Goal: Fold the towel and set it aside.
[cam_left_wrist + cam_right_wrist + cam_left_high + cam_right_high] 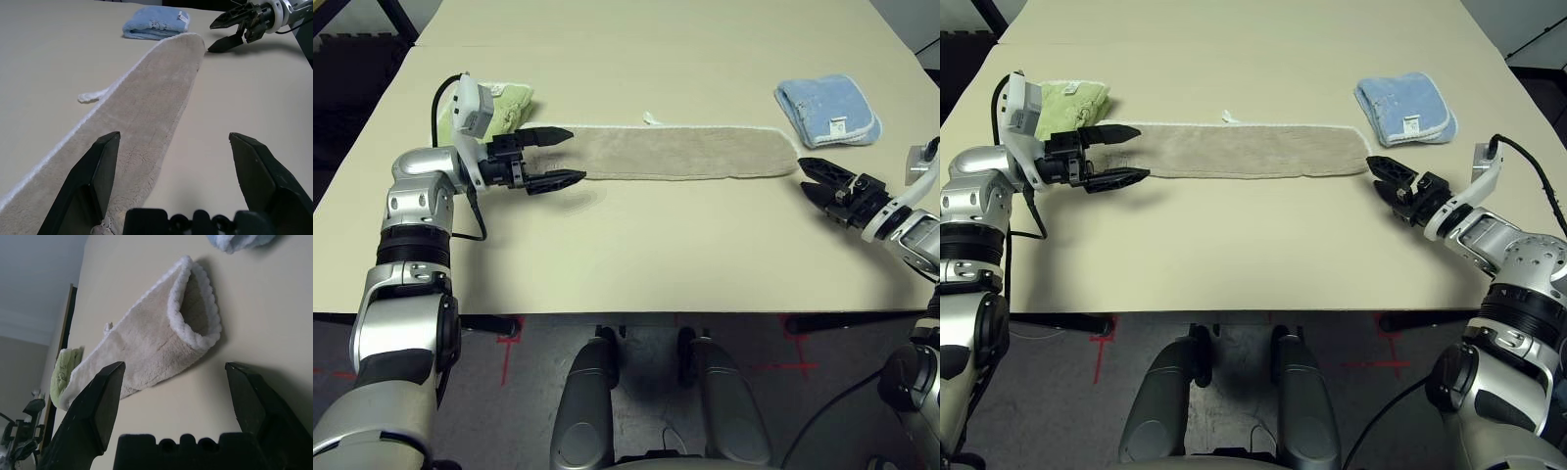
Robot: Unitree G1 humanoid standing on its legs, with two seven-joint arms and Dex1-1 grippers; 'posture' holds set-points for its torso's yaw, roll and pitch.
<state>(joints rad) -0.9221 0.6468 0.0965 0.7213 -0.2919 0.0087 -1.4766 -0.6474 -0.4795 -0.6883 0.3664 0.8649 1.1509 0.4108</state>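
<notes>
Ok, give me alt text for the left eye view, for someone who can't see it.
A long beige terry towel, folded into a narrow strip, lies across a cream table, with the open left pincer at one end and the open right pincer at the other. A folded light green cloth and a folded light blue cloth lie behind.

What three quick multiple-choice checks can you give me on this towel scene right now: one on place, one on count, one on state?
1. Where is the light blue cloth?
A. Beyond the towel's right end
B. On top of the towel
C. Next to the green cloth

2. How many cloths lie on the table?
A. Two
B. Three
C. Four

3. How does the towel lie?
A. Crumpled in a heap
B. Hanging off the table edge
C. Folded into a long narrow strip

Answers:
1 A: it sits past the towel's right end, near the right gripper.
2 B: towel, blue cloth and green cloth.
3 C: it stretches flat between the open fingers of the left gripper and the right gripper.
</notes>
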